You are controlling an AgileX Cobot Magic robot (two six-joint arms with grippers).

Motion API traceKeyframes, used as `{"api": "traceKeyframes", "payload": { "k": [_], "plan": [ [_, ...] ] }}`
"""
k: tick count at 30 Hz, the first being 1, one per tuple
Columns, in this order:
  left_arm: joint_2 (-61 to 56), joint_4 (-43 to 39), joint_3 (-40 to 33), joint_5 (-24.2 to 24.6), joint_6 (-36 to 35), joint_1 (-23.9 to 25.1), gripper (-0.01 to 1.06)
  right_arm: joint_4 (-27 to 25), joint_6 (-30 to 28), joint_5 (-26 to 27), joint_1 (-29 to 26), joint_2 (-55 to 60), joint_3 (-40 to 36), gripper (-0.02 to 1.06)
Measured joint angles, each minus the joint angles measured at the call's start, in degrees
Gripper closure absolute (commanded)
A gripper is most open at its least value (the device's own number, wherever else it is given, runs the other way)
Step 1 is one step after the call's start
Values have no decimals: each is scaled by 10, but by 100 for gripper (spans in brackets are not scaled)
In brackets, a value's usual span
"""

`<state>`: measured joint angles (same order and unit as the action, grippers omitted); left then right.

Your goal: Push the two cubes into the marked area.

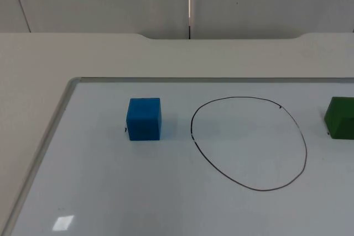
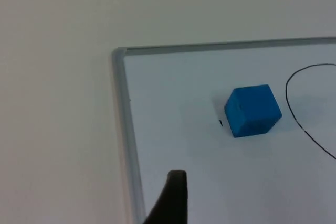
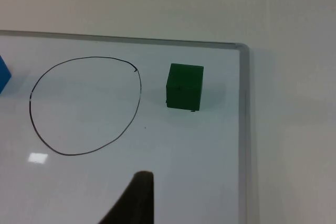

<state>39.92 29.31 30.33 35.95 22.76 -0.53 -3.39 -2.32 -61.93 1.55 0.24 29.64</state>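
A blue cube (image 1: 144,119) sits on the whiteboard just left of a hand-drawn black oval (image 1: 249,142). A green cube (image 1: 340,117) sits right of the oval, outside the line. In the left wrist view the blue cube (image 2: 253,111) lies beyond my left gripper (image 2: 176,198), well apart from it, with part of the oval's line (image 2: 310,129) beside it. In the right wrist view the green cube (image 3: 185,86) stands between the oval (image 3: 86,106) and the board's frame, some way ahead of my right gripper (image 3: 137,198). Neither gripper touches anything.
The whiteboard has a raised grey frame (image 1: 61,109) along its left and far sides, also seen as the frame (image 2: 123,119) near the left gripper and the frame (image 3: 242,119) near the green cube. Beyond it lie the white table (image 1: 166,53) and the grey wall.
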Motion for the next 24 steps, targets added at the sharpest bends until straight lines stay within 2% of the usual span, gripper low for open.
{"api": "traceKeyframes", "payload": {
  "k": [6,9,10,11,14,15,19,24],
  "plan": [
    [70,88,0,-1,78,0,32,0,0,0,0,0,0,-1],
    [100,109,0,-1,91,0,50,0,0,0,0,0,0,-1],
    [115,118,0,-1,93,0,50,0,0,0,0,0,0,-1],
    [127,129,0,-2,97,0,64,0,0,0,0,0,0,-1],
    [151,142,0,-3,107,0,84,0,0,0,0,0,0,-1],
    [163,149,0,-6,113,0,84,0,0,0,0,0,0,-1],
    [206,183,0,-24,129,0,104,0,0,0,0,0,0,-1],
    [251,227,0,-50,170,0,105,0,0,0,0,0,0,-1]
  ]
}}
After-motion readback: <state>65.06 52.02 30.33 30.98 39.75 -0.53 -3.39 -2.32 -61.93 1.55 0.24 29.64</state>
